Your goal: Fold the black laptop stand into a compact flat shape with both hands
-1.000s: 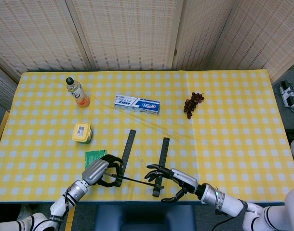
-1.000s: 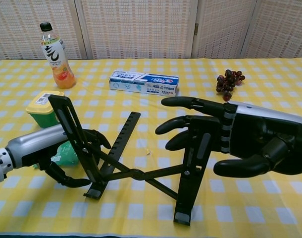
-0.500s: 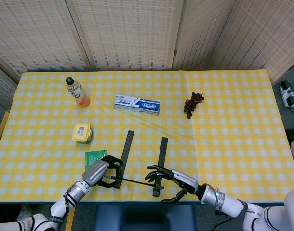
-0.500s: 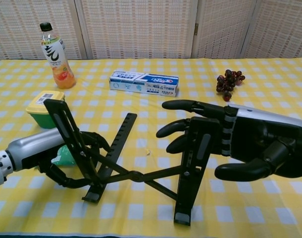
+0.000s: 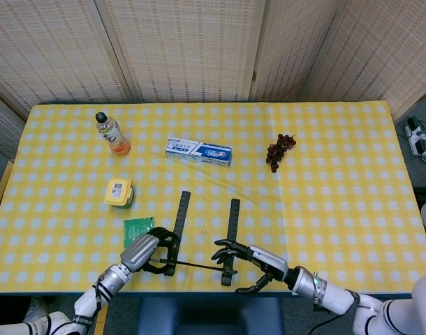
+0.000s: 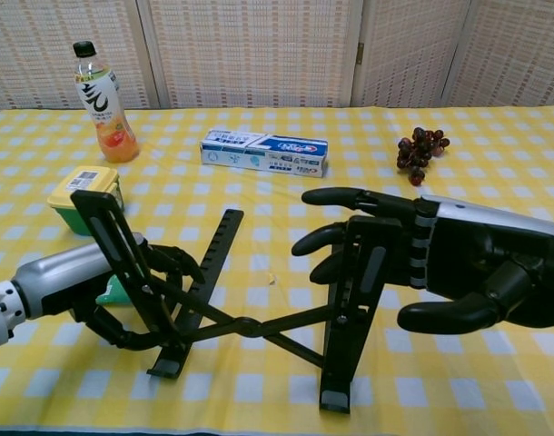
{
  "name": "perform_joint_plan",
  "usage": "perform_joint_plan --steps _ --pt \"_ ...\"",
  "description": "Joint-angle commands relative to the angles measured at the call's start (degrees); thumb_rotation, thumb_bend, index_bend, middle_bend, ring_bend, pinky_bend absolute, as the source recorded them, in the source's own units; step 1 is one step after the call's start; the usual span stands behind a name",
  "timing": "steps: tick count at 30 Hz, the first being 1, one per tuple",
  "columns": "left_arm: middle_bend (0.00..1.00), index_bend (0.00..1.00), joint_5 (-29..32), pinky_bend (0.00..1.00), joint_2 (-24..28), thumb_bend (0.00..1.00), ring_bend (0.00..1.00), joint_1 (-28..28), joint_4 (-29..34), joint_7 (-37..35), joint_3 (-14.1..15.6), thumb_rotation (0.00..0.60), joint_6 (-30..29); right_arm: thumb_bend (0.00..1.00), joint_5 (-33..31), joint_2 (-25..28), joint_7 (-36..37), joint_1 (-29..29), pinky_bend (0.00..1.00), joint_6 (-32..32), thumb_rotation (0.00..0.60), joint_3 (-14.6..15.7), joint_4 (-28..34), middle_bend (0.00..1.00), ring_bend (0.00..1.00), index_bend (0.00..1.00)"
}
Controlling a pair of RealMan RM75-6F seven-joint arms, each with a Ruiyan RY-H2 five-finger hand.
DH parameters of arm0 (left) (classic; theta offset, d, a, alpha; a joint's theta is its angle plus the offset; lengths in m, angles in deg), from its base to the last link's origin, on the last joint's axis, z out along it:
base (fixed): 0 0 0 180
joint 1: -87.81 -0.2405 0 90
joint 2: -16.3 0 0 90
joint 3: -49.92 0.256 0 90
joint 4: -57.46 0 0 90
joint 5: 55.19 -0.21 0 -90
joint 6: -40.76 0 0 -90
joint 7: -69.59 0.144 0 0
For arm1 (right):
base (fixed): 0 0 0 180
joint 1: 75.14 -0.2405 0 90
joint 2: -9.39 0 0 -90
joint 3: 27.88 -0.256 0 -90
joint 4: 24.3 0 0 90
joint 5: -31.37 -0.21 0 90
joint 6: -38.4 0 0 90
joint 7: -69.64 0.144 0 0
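**Stand still open, both hands on its legs**

The black metal laptop stand sits at the near edge of the table with the yellow-and-white checked cloth, right in front of the robot. It is not flat yet: in the chest view its two notched arms rise up at an angle and the thin cross rods between the two sides make a wide X. I judge that the two sides must come together and the raised arms must go down, so most of the folding is left to do.

The left hand has its dark fingers curled around the left leg of the stand and grips it. The right hand is at the right leg, fingers spread and partly bent around it; whether it really holds the leg or only touches it, I cannot tell.

The near table edge is just beside the stand, so there is little room toward the robot. A green flat packet lies just beside the left hand, and a small yellow-lidded green tub is near. The orange drink bottle, the blue-and-white toothpaste box and the dark grape bunch are well apart.
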Motion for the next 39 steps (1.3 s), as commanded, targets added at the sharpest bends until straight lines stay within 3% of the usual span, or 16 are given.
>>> perform_joint_plan --steps 1,12,19,24,31,39 --pt "0.31 0.62 0.1 0.17 0.1 0.33 0.24 0.0 0.2 0.3 0.1 0.600 0.1 0.26 0.0 0.0 0.1 0.0 0.13 0.0 0.600 0.0 -0.1 0.23 0.23 0.10" --pt "0.31 0.62 -0.7 0.17 0.0 0.38 0.24 -0.3 0.4 0.3 0.8 0.600 -0.2 0.26 0.0 -0.2 0.0 0.1 0.13 -0.1 0.600 0.1 -0.3 0.23 0.23 0.10" --pt "0.31 0.41 -0.9 0.16 0.4 0.37 0.23 -0.8 1.3 0.1 0.8 0.600 -1.0 0.26 -0.4 0.0 -2.3 0.3 0.13 -0.5 0.600 -0.2 -0.1 0.22 0.23 0.10" --pt "0.31 0.34 -1.7 0.16 1.4 0.37 0.21 -0.8 2.0 -0.7 1.1 0.600 -1.4 0.26 -0.8 0.3 -4.1 0.5 0.13 -1.2 0.600 -0.2 0.3 0.22 0.22 0.10" --pt "0.26 0.25 -2.4 0.13 4.0 0.37 0.17 -0.7 4.4 -0.4 2.0 0.600 -1.0 0.26 -2.4 -0.2 -11.5 1.1 0.13 -4.4 0.600 -0.6 0.6 0.21 0.23 0.10" --pt "0.26 0.24 -3.5 0.13 5.6 0.37 0.16 -1.8 6.2 0.8 2.5 0.600 -3.3 0.26 -4.2 -0.4 -19.9 1.6 0.13 -8.1 0.600 -1.0 2.3 0.18 0.21 0.10"
